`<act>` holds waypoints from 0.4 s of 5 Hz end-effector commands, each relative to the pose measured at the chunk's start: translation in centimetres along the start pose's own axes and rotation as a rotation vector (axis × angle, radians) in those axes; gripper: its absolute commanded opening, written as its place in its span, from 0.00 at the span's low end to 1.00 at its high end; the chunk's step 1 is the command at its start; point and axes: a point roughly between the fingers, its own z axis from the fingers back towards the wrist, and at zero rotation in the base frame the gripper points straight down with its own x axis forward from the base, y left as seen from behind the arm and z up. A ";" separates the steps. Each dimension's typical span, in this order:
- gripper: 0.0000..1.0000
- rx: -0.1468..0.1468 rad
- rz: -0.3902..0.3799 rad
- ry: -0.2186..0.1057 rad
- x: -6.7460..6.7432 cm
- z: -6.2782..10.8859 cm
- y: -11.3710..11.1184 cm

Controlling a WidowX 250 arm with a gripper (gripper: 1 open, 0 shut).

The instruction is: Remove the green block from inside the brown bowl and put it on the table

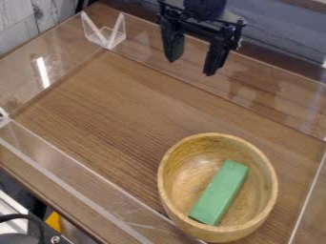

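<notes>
The green block (pixel 219 193), a long flat bar, lies inside the brown bowl (pixel 176 164) at the lower right of the table (pixel 114 114), diagonally across the bowl's floor. My black gripper (pixel 192 55) hangs near the top of the view, well behind the bowl and apart from it. It points down, its fingers (pixel 170 48) spread wide with nothing between them.
Clear acrylic walls (pixel 51 57) run along the table's edges, with a folded clear piece (pixel 105 31) standing at the back left. Wood-grain tabletop stretches between the gripper and the bowl.
</notes>
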 end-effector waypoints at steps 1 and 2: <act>1.00 -0.013 0.112 0.013 -0.7 -0.3 -0.9; 1.00 -0.023 0.052 0.058 -3.3 -0.9 -4.0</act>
